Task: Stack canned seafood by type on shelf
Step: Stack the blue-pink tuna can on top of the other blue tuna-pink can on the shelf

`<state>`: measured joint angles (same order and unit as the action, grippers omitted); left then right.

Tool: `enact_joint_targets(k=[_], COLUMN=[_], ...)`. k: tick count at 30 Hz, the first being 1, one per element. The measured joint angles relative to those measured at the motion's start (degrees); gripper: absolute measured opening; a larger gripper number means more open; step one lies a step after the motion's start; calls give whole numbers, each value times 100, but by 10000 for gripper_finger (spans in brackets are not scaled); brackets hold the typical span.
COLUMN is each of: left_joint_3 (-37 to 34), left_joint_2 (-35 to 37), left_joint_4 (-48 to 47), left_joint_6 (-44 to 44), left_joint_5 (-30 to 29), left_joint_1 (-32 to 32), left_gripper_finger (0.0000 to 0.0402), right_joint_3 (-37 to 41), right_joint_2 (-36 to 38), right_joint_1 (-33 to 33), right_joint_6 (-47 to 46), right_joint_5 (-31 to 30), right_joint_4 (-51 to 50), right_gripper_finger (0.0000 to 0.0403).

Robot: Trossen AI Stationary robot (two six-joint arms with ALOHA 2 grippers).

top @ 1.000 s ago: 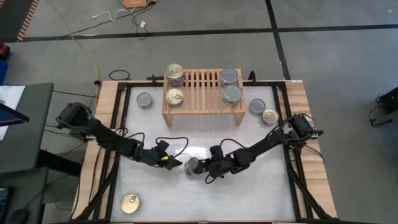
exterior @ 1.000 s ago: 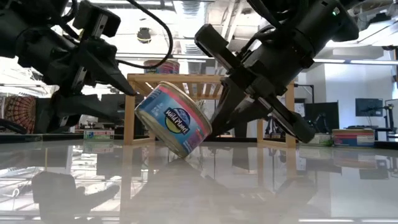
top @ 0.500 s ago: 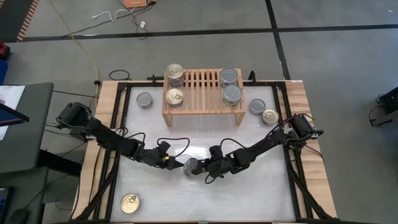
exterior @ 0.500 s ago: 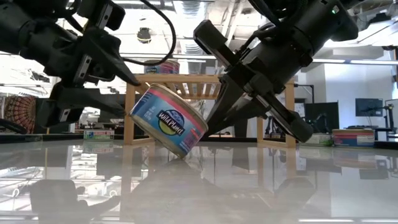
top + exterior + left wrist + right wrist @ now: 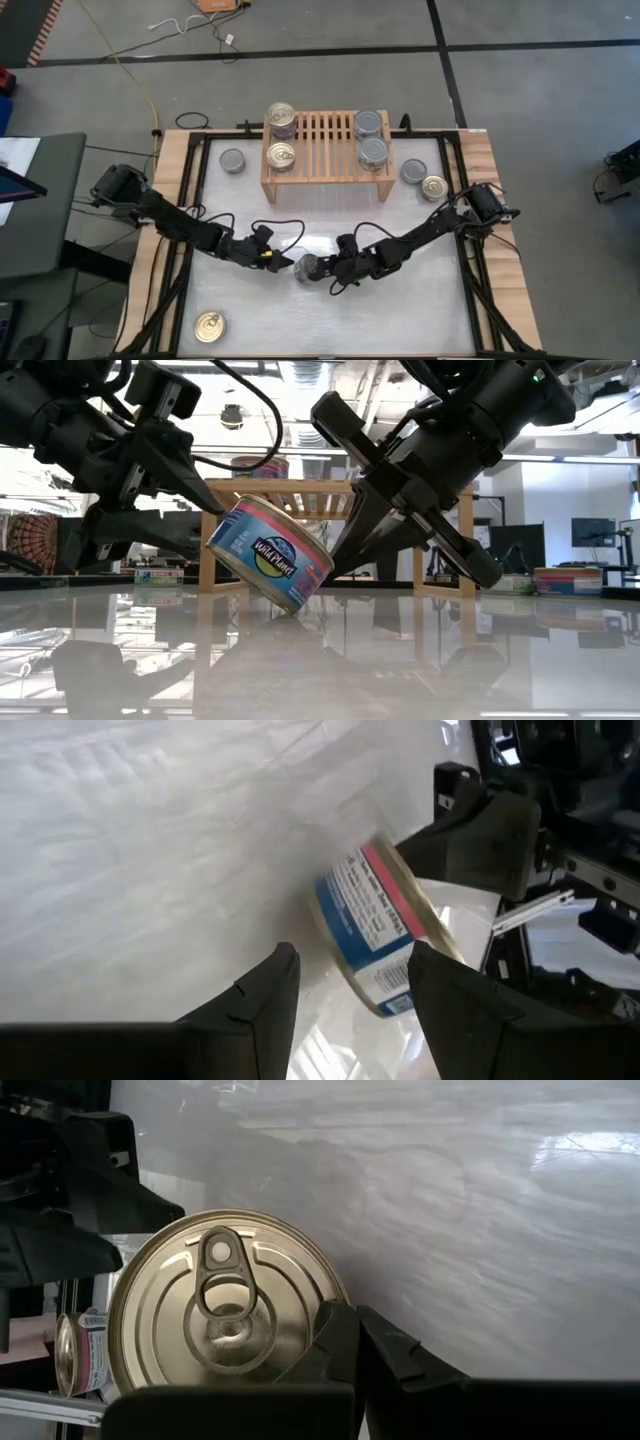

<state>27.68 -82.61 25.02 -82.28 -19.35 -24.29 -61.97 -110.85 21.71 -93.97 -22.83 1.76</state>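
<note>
a round flat tin (image 5: 270, 552) with a gold ring-pull top sat tilted on the glossy table (image 5: 400, 660), propped by the closed right gripper (image 5: 352, 550); the left gripper (image 5: 205, 525) hovered half-open, holding nothing, the slatted wooden shelf (image 5: 325, 140) behind.

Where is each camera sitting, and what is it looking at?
High view: above the table, looking straight down; both arms, wooden shelf.
Low view: at tabletop height, looking level across; both arms around the tilted can.
Left wrist view: on the left arm, looking past the left gripper, jaws open, at that can.
Right wrist view: on the right arm, behind the right gripper, jaws shut, facing its gold top.
All four share the tilted can.
</note>
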Motion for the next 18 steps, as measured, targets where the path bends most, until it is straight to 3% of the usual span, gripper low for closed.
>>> enact_joint_targets(k=[8, 18], left_joint_3=[0, 0], left_joint_2=[0, 0], left_joint_4=[-46, -206], left_joint_6=[103, 122], left_joint_5=[81, 175], left_joint_1=[2, 2], left_gripper_finger=[200, 344], right_joint_3=[0, 0], right_joint_2=[0, 2], right_joint_1=[0, -11], right_joint_6=[15, 13], right_joint_5=[0, 0], right_joint_4=[0, -2], right_gripper_finger=[25, 25])
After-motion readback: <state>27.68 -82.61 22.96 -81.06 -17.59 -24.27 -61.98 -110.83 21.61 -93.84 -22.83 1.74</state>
